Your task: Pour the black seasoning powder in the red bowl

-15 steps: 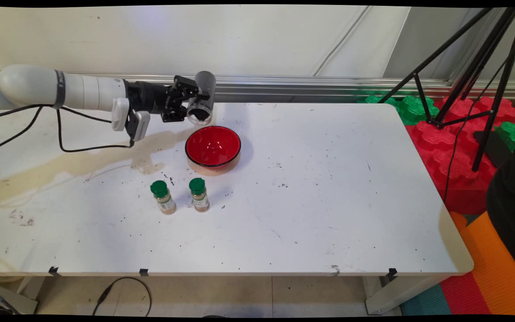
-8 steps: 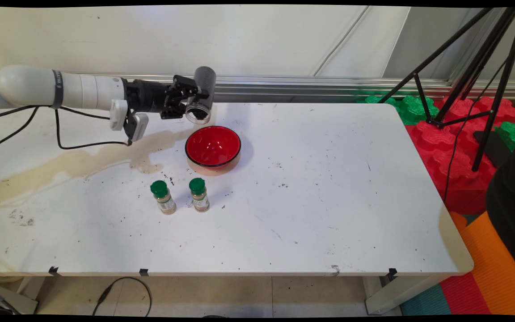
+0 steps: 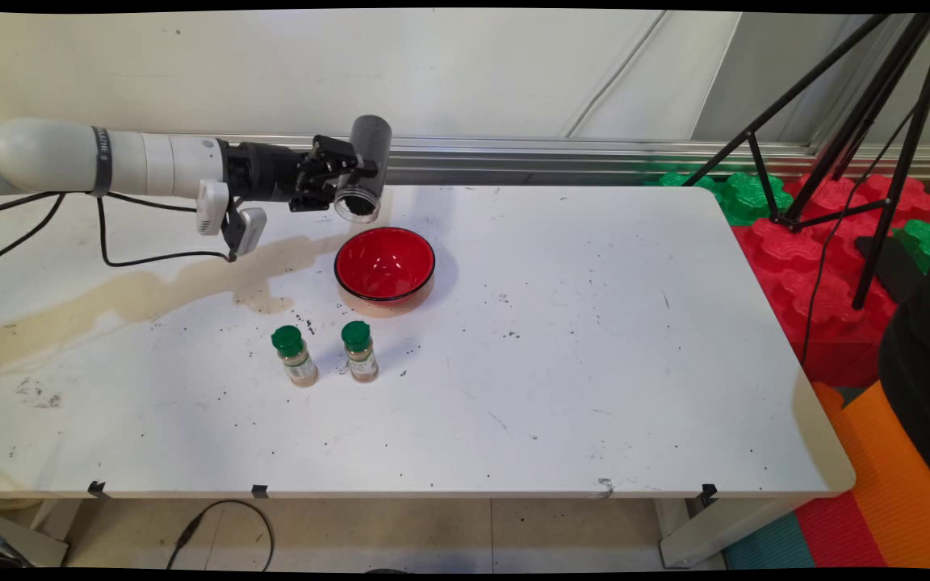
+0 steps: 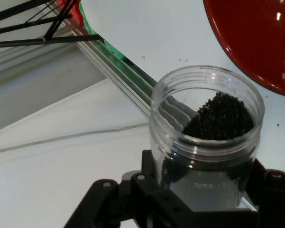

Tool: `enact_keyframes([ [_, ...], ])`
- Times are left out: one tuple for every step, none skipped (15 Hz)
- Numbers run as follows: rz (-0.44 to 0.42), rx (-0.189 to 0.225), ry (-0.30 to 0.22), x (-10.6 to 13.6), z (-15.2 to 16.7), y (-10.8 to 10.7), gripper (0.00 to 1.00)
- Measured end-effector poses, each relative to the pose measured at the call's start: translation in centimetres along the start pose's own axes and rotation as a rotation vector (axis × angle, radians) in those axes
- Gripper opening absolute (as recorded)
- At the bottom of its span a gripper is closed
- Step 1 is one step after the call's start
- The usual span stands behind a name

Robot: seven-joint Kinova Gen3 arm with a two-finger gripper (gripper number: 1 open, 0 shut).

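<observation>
Table: white and scuffed, with the arm's tan shadow running from its left edge toward the bowl and dark specks scattered round the middle.
Arm: reaches in level from the left, along the far edge, cables drooping under it.
Bowl: red, black-rimmed, upright, in the far-left half of the table; nothing shows inside it.
Jar: clear plastic, lidless, tipped nearly on its side, mouth toward the near edge, held above the table just beyond the bowl's far-left rim. The hand view shows dark grains banked right up to the lip.
Gripper: clenched on the jar's body, one finger on each side.
Spice bottles: two small green-capped ones, left and right, stand side by side but apart, nearer the front edge than the bowl.
Risk: I'd say the mouth looks short of the bowl, so any further tilt could drop grains onto the table; smooth plastic might also slip.
</observation>
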Motion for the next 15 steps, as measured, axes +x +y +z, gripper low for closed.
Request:
enact_keyframes([
  [0.004,0.001,0.0,0.02,0.0,-0.05,0.0],
  [0.01,0.002,0.0,0.05,-0.01,-0.12,0.0],
  [0.017,0.004,0.0,0.08,-0.03,-0.19,0.0],
  [0.022,0.005,-0.001,0.11,-0.03,-0.25,0.0],
  [0.029,0.007,-0.001,0.15,-0.04,-0.32,0.0],
  [0.034,0.008,-0.001,0.18,-0.05,-0.38,0.0],
  [0.04,0.009,0.0,0.22,-0.04,-0.45,0.0],
  [0.048,0.011,0.0,0.27,-0.04,-0.53,0.0],
  [0.055,0.012,0.0,0.3,-0.04,-0.61,0.0],
  [0.061,0.014,-0.001,0.33,-0.04,-0.67,0.0],
  [0.066,0.015,-0.002,0.34,-0.03,-0.74,0.0],
  [0.073,0.016,-0.002,0.37,-0.02,-0.81,0.0],
  [0.079,0.017,-0.002,0.38,-0.01,-0.85,0.0],
  [0.086,0.018,-0.002,0.41,0.03,-0.92,0.0],
  [0.092,0.019,-0.003,0.43,0.05,-0.98,0.0],
])
